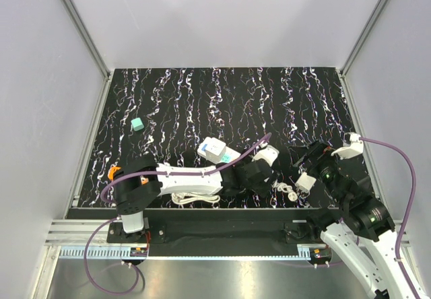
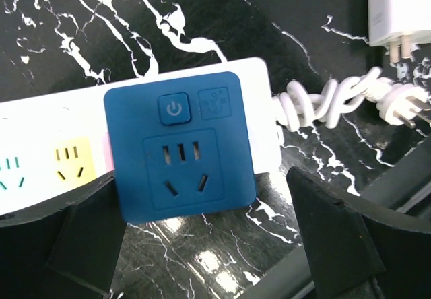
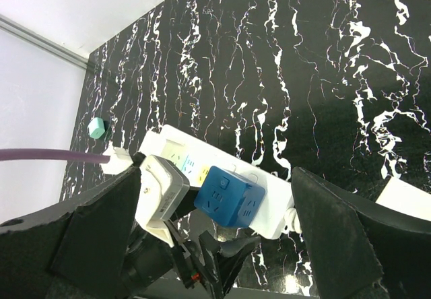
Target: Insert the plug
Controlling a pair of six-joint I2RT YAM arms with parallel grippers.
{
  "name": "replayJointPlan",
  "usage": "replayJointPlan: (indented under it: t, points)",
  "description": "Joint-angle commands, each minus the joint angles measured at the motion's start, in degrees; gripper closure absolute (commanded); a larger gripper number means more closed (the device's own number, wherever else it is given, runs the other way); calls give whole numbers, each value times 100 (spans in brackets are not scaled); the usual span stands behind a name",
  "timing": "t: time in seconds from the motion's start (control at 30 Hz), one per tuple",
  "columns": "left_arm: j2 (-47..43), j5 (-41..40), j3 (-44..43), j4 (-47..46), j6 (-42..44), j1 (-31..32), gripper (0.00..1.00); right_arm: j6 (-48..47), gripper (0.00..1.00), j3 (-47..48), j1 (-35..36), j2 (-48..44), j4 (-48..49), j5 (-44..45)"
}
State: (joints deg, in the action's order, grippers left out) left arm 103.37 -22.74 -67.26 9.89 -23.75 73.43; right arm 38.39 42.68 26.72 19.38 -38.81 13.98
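The plug [image 2: 178,151] is a royal-blue cube seated on the white power strip [image 2: 40,120], near its cord end. It also shows in the right wrist view [image 3: 229,194]. In the top view it is hidden under my left arm. My left gripper [image 2: 199,184] is open and empty, with its fingers [image 2: 337,238] spread wider than the plug and just on its near side. My right gripper [image 3: 215,178] is open and empty, off to the right of the strip [image 3: 269,211]. In the top view the left gripper [image 1: 259,174] lies over the strip [image 1: 225,154], with the right gripper [image 1: 306,159] beside it.
The strip's twisted white cord and pronged plug [image 2: 397,104] lie to its right, next to a white adapter [image 2: 394,9]. A pale teal cube [image 1: 138,124] sits far left. An orange socket block [image 1: 114,173] and its coiled white cord [image 1: 195,196] lie near the left base.
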Motion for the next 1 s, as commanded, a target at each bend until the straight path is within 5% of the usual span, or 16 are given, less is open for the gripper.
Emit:
replayJointPlan:
  t: [0.0,0.47,0.8,0.9,0.93,0.97]
  points:
    - [-256,139,-479,521,46,31,1,-69,0,109,26,-74,207,8]
    - [-449,-600,-788,1445,159,58,1,-113,0,188,26,-153,198,35]
    - [-642,217,-1386,1516,397,66,6,-130,0,224,26,-189,163,70]
    - [-626,358,-1570,1621,520,40,21,-121,0,224,18,-232,163,114]
    - [-599,402,-1597,1656,538,23,39,-104,0,215,35,-241,172,123]
    - [-573,411,-1623,1683,512,-4,75,-86,0,215,26,-233,172,123]
